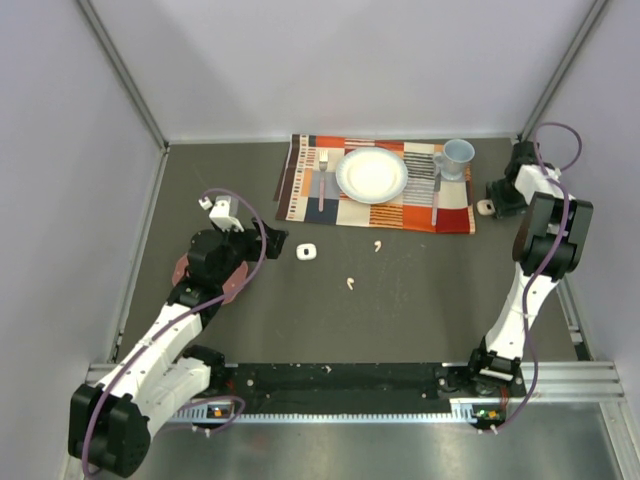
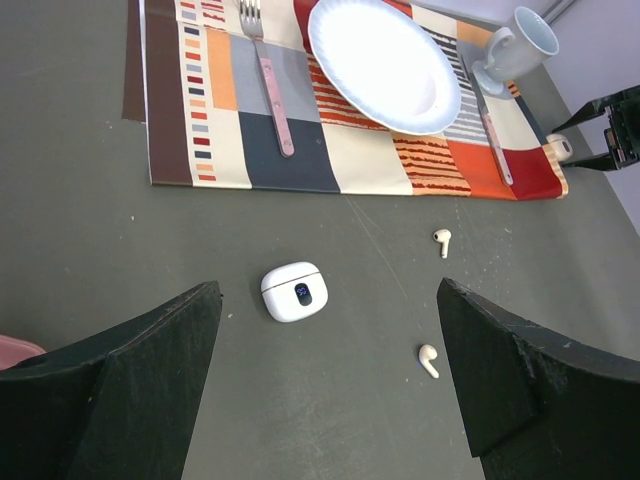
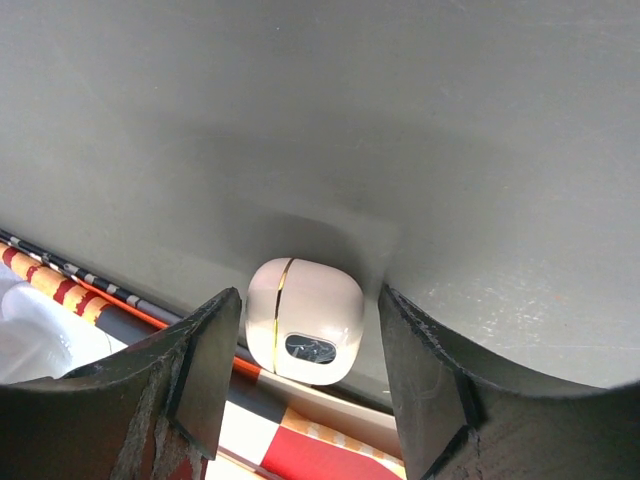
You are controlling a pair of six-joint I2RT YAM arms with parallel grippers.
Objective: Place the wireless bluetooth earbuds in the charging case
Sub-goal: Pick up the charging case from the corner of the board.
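A white charging case (image 1: 307, 251) (image 2: 294, 291) lies shut on the grey table, a small dark display on its front. Two white earbuds lie loose to its right, one (image 1: 377, 245) (image 2: 442, 240) farther back and one (image 1: 350, 284) (image 2: 428, 359) nearer. My left gripper (image 1: 272, 240) (image 2: 328, 288) hovers wide open just left of that case, holding nothing. At the far right, my right gripper (image 1: 494, 202) (image 3: 308, 300) is down at the table, straddling a second, pinkish-white case (image 1: 485, 208) (image 3: 303, 320) at the placemat's corner. Narrow gaps show between the fingers and this case.
A striped placemat (image 1: 390, 215) at the back carries a white plate (image 1: 372, 174), a fork (image 1: 321, 180), another utensil (image 1: 436, 190) and a pale blue mug (image 1: 457, 157). Enclosure walls stand close on the left, back and right.
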